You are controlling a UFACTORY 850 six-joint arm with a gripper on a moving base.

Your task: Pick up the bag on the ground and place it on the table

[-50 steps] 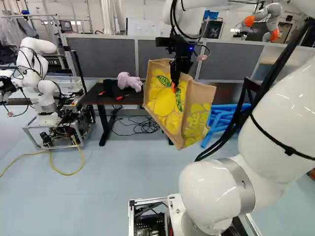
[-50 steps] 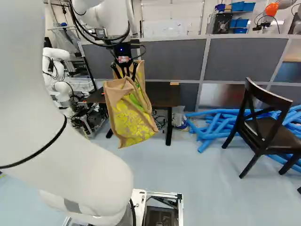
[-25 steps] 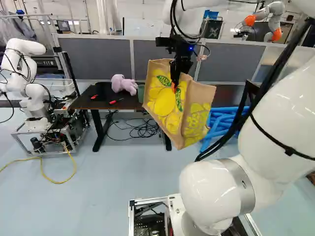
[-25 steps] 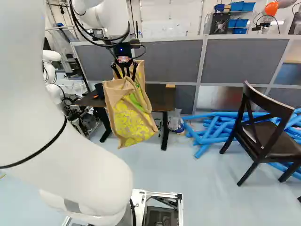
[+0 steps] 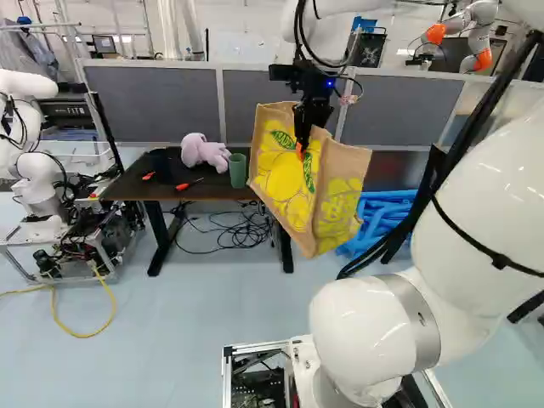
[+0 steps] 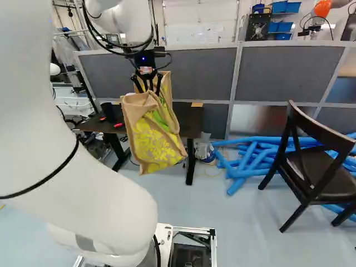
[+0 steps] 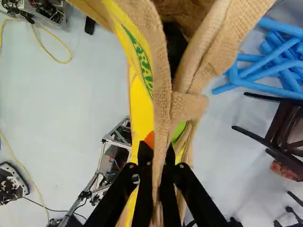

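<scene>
In the left base view my gripper (image 5: 304, 140) hangs right of the middle, with the burlap bag (image 5: 284, 183) printed in yellow dangling from it, tilted and well off the floor. The wrist view shows the gripper (image 7: 160, 175) shut on the bag's edge (image 7: 162, 104), the cloth pinched between both fingers. The dark table (image 5: 127, 189) stands beyond the bag; in the left base view the bag overlaps its right end. On its top are a pink plush toy (image 5: 204, 153), a green cup (image 5: 237, 171), a dark cup and red-handled tools.
Another robot (image 5: 34, 183) stands left of the table. Grey partitions (image 5: 153, 102) rise behind it. Cables (image 5: 229, 229) lie beneath the table. Blue tubes (image 6: 250, 158) and a dark chair (image 6: 311, 167) are at the right of the right base view. A yellow cable (image 5: 81, 333) crosses the floor.
The base has moved: table and other robot look nearer and shifted left in the left base view. The arm keeps its pose, and the bag stays in the gripper.
</scene>
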